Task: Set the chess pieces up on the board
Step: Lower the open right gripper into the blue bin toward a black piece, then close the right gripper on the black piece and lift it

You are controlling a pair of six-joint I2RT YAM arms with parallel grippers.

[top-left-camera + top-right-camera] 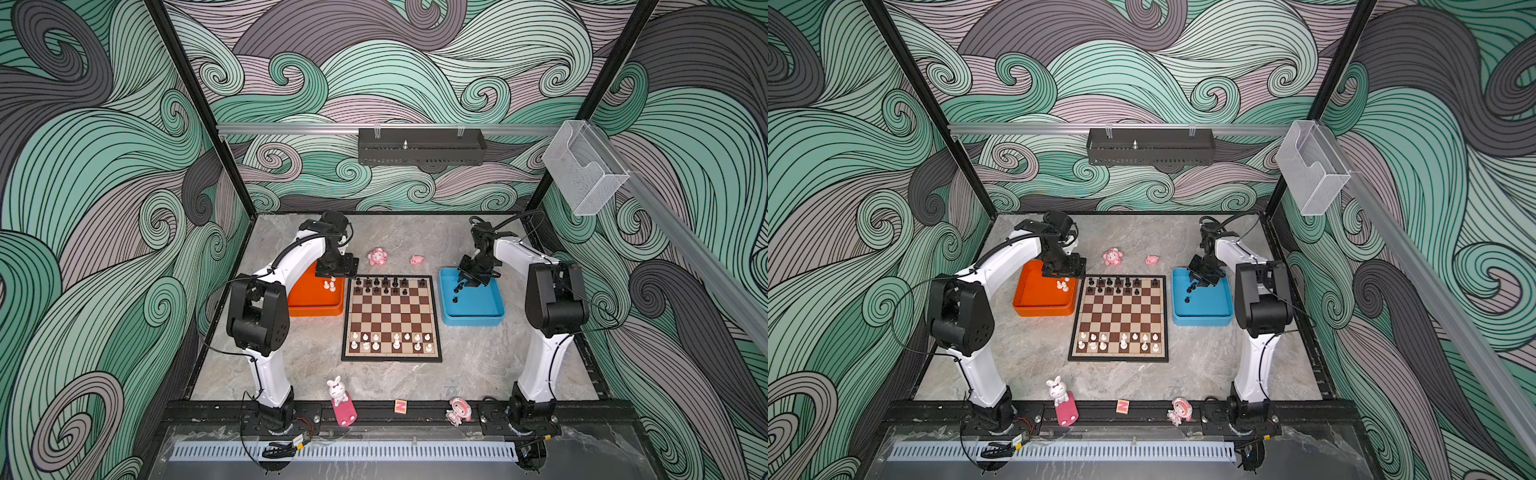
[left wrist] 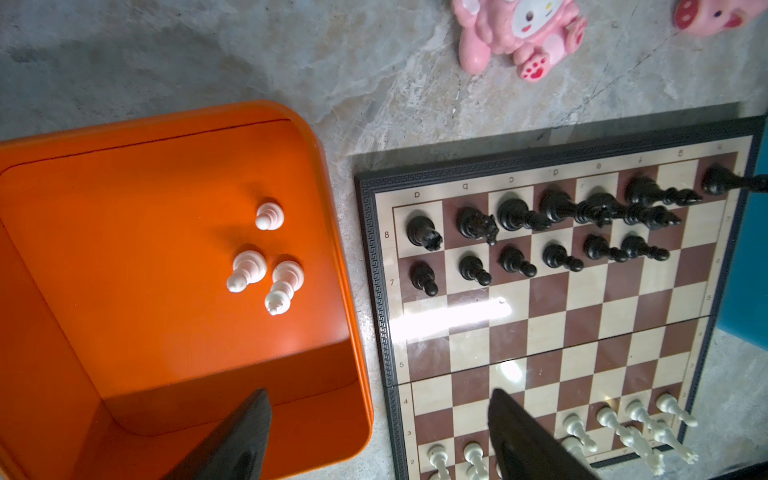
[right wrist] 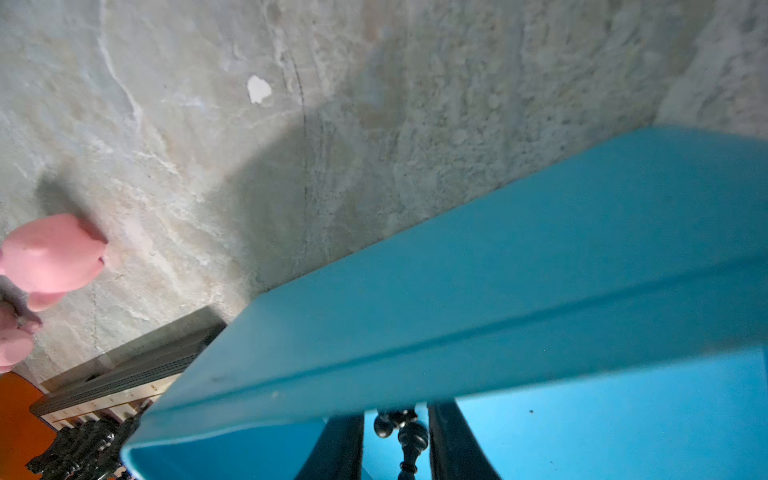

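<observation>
The board (image 1: 390, 318) lies mid-table. Black chess pieces (image 1: 386, 284) fill much of its far two rows and white ones (image 1: 390, 340) its near two rows. Three white pieces (image 2: 266, 257) stand in the orange tray (image 1: 316, 309). A few black pieces (image 1: 456, 299) sit in the blue tray (image 1: 478, 311). My left gripper (image 2: 379, 395) hangs open and empty over the gap between the orange tray and the board. My right gripper (image 3: 397, 413) is down inside the blue tray, its fingers (image 3: 451, 440) narrowly flanking a tall black piece (image 3: 411, 438). Its base is hidden, so contact is unclear.
Two pink figurines (image 1: 377, 257) (image 1: 416, 260) lie behind the board. At the table's front edge are a white rabbit on a pink base (image 1: 338, 392), a small lettered block (image 1: 400, 406) and a pink doll (image 1: 459, 411). Both trays have raised walls.
</observation>
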